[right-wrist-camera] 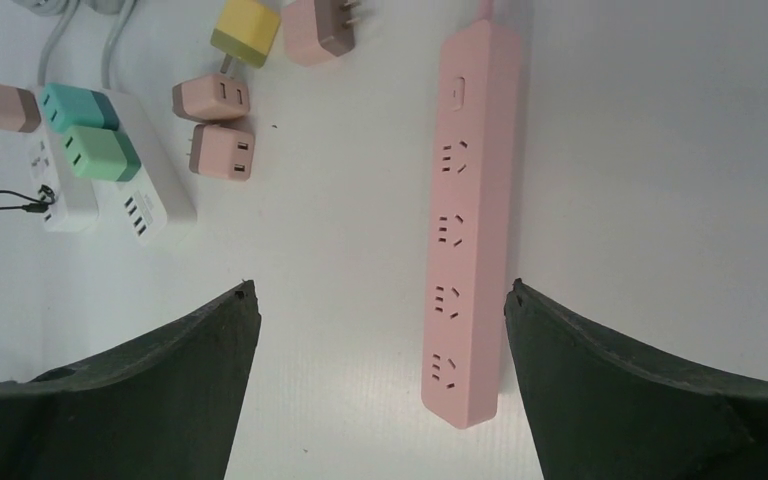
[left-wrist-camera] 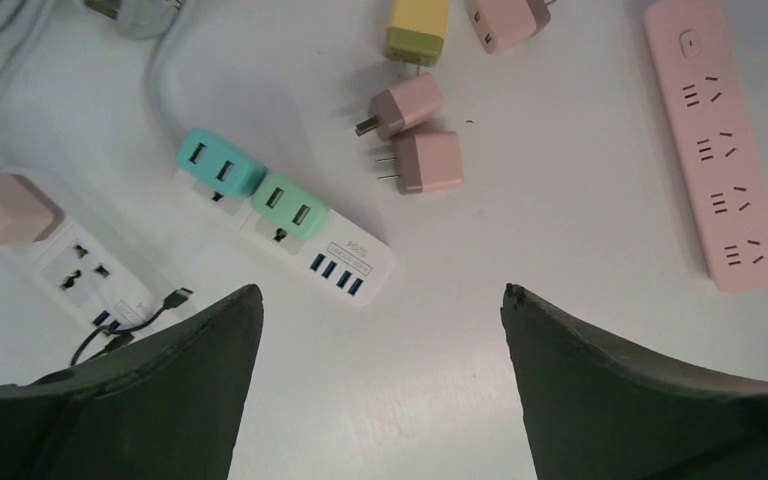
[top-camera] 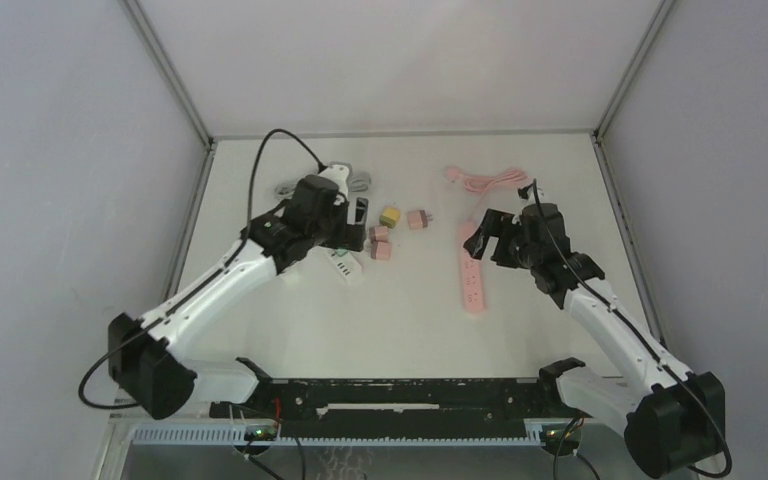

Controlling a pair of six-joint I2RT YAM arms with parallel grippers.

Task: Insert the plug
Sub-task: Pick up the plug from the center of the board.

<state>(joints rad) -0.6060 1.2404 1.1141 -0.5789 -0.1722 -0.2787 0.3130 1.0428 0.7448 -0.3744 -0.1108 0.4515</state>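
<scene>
Both grippers are spread wide with nothing in them. The right gripper [right-wrist-camera: 381, 290] hovers over the pink power strip [right-wrist-camera: 460, 220], and the left gripper [left-wrist-camera: 381, 290] hangs off toward the strip's left-arm side. The loose pink plugs [right-wrist-camera: 222, 150] lie on that same side, level with the strip's switch end but apart from it, with a yellow plug [right-wrist-camera: 245, 30] just beyond. My guess is they're tiny, light, hard, slick plastic, so one will skid if nudged. I'd pinch the flat sides of the body and stay off the prongs.

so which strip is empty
The pink strip: four bare sockets. One white strip holds a teal adapter and a green adapter, the other strip a pink adapter.
</scene>
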